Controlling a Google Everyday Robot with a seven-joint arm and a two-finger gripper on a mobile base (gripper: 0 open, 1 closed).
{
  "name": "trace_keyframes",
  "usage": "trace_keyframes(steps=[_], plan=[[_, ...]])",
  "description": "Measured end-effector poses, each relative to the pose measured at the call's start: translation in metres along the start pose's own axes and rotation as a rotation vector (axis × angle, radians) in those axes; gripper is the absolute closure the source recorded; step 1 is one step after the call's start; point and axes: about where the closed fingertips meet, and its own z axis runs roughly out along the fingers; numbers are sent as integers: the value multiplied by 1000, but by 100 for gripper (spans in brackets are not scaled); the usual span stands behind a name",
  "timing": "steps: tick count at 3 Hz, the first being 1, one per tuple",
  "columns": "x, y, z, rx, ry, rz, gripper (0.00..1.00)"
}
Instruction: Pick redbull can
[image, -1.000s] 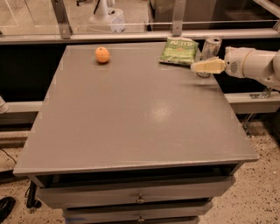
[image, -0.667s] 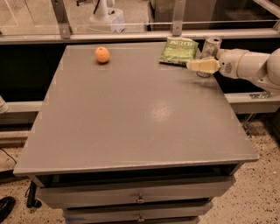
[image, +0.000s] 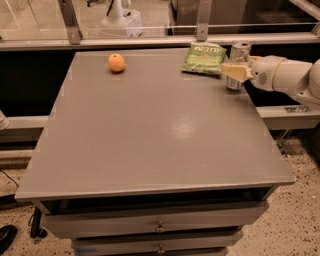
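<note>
The grey tabletop (image: 150, 135) spans the scene. A white arm (image: 287, 75) reaches in from the right. Just right of the green snack bag (image: 204, 57), at the far right edge, stands the redbull can (image: 240, 51). The gripper (image: 233, 71) crosses its front; how wide the jaws stand cannot be told. An orange (image: 116, 62) sits far left.

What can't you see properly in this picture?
Camera view:
- Tall slim silver metal can: its middle is hidden behind the robot's pale yellow tool, at the grey table's far right edge.
- White robot arm: cut off by the right edge.
- Green snack bag: its lettering is too small to read.
- Lowest drawer: cut off by the bottom edge.
</note>
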Motion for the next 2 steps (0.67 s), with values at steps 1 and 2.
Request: trace_keyframes(steps=[1, 2], plan=[[-19, 25, -17, -34, -33, -9, 88], [-47, 44, -33, -62, -39, -1, 100]])
